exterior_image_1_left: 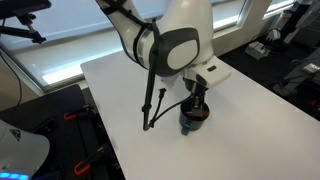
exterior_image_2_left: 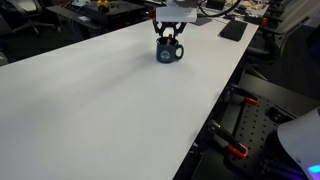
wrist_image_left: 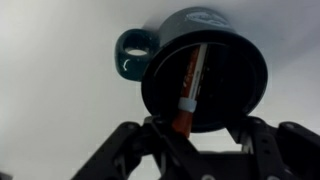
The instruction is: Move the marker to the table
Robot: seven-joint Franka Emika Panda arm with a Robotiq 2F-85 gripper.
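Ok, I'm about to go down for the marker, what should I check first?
1. Marker inside the cup, leaning on its wall: ok.
2. Gripper open, nothing held: ok.
3. Gripper above the cup in both exterior views: ok.
4. Marker centred between the fingers: cannot tell.
5. Cup handle clear of the fingers: ok.
6. Bare table beside the cup for putting the marker down: ok.
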